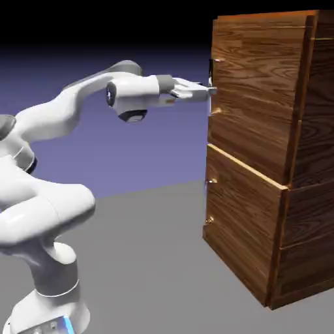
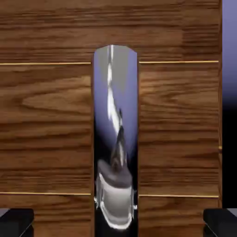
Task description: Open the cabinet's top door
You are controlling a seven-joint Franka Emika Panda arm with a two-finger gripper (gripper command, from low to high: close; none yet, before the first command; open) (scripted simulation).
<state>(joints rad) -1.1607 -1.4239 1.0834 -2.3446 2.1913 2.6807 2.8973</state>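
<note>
Wood grain fills nearly all of my hand view: the top door (image 2: 46, 120) of the cabinet (image 1: 261, 196) is right in front of me, crossed by thin pale seams, with a strip of blue-violet backdrop (image 2: 229, 46) down the right edge. Straight ahead, centred between my two dark fingertips (image 2: 16, 222) at the bottom corners, stands the door's silver bar handle (image 2: 115, 134), upright and mirror-bright, with a blurred reflection of my own hand in its lower part. My fingers are spread wide, one on each side of the bar and clear of it, so my gripper (image 1: 205, 90) is released and grasps nothing. From the exterior view, my white arm (image 1: 78, 111) stretches out level from the lower left toward the cabinet, and my hand reaches the near front edge of the top door, about where the handle sits. The cabinet stands tall on the grey table (image 1: 150, 248), its top door flush with the front, above the shorter lower panel (image 1: 241, 215).
</note>
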